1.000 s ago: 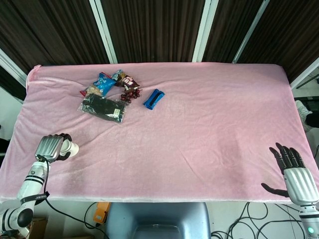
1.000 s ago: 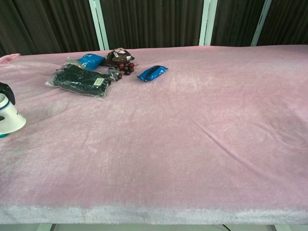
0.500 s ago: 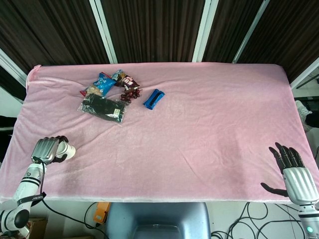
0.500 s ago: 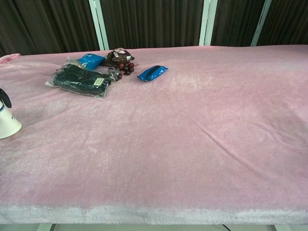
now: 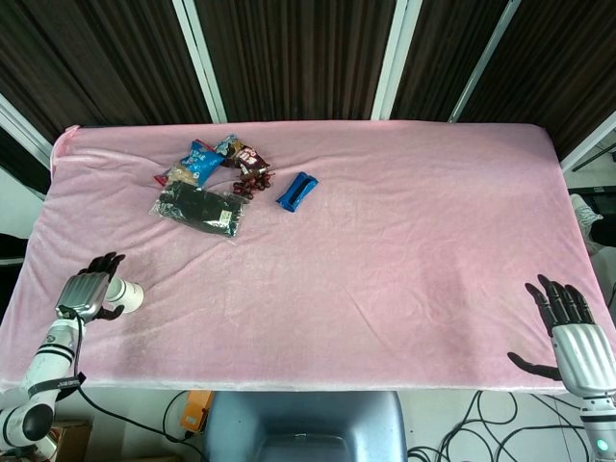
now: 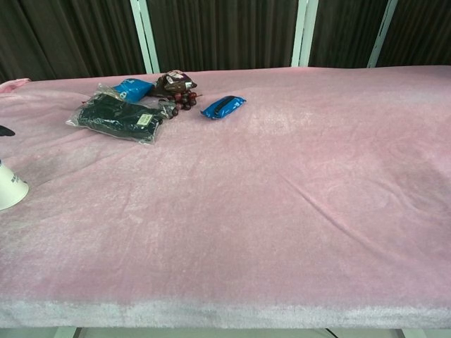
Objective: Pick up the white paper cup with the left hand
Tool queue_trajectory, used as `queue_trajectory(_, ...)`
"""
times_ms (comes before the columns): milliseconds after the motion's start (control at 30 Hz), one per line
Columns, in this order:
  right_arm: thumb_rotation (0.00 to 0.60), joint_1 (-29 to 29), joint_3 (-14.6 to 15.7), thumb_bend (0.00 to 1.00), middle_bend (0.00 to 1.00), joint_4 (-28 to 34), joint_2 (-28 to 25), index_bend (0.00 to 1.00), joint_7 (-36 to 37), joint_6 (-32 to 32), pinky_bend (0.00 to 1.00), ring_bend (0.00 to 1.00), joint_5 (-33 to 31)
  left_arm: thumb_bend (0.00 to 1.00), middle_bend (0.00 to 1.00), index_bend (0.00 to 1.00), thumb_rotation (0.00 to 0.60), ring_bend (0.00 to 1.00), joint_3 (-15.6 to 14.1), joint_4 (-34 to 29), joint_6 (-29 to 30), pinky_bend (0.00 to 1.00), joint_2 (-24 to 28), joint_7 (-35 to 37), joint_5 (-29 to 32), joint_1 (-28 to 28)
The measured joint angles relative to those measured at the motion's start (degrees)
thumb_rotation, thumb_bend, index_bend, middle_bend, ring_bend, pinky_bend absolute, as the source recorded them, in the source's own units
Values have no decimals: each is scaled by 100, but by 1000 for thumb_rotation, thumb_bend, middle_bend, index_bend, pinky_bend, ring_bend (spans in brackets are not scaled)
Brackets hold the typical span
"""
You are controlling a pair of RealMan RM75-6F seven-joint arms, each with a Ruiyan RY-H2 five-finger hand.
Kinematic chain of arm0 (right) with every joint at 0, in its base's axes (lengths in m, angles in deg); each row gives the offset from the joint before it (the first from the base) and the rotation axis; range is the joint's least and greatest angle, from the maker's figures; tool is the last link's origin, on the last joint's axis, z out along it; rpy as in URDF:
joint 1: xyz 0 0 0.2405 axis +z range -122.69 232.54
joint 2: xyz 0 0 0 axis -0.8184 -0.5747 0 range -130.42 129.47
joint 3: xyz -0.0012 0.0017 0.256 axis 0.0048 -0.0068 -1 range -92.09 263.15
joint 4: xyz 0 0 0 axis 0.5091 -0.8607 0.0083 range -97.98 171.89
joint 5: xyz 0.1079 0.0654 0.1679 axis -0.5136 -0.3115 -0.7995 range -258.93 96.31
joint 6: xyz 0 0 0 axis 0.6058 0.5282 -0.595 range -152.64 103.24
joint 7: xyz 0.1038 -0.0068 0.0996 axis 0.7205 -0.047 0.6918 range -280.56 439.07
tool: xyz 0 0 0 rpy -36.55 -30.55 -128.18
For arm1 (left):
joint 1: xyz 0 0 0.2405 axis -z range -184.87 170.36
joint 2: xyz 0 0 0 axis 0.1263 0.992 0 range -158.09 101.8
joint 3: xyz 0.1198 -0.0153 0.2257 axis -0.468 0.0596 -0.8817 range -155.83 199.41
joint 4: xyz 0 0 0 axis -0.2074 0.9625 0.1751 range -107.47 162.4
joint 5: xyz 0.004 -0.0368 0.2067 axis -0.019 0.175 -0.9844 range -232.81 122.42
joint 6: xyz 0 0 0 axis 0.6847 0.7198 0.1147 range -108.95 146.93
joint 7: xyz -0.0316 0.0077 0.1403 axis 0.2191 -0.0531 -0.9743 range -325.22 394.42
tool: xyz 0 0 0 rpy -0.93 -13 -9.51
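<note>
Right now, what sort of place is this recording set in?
Probably a lab or demo bay for robot teleoperation, not a home: a table draped in pink cloth, dark curtains behind it, loose cables on the floor, and the left hand on a white paper cup.

pink-covered table, dark slatted wall, white posts

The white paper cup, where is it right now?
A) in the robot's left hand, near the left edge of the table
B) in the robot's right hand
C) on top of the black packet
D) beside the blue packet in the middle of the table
A: the left hand holds the white paper cup near the left edge of the pink table.
</note>
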Motion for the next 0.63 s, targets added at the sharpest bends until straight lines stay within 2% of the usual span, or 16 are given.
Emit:
queue_trajectory(100, 600, -5, 2, 214, 0, 0, 4, 0, -25, -12, 0, 0, -16, 302, 0, 0, 600, 0, 4, -326, 474, 106, 169, 124, -335, -181)
queue_trajectory(300, 600, 10, 10, 213, 0, 29, 33, 0, -201, -118, 0, 0, -91, 310, 0, 0, 600, 0, -121, -633, 2157, 18, 350, 786, -1568, -908)
queue_trajectory(467, 600, 38, 7, 214, 0, 65, 111, 0, -427, -189, 0, 0, -127, 315, 0, 0, 600, 0, -412, -139, 3805, 0, 107, 1708, -2824, -1748)
queue_trajectory(533, 600, 53, 3, 214, 0, 87, 144, 0, -503, -227, 0, 0, -148, 315, 0, 0, 600, 0, -508, 158, 4147, 0, 2, 1933, -3256, -1958)
queue_trajectory(633, 600, 59, 27, 213, 0, 99, 179, 0, -585, -244, 0, 0, -124, 315, 0, 0, 600, 0, -580, 420, 4287, 0, -126, 2191, -3485, -2204)
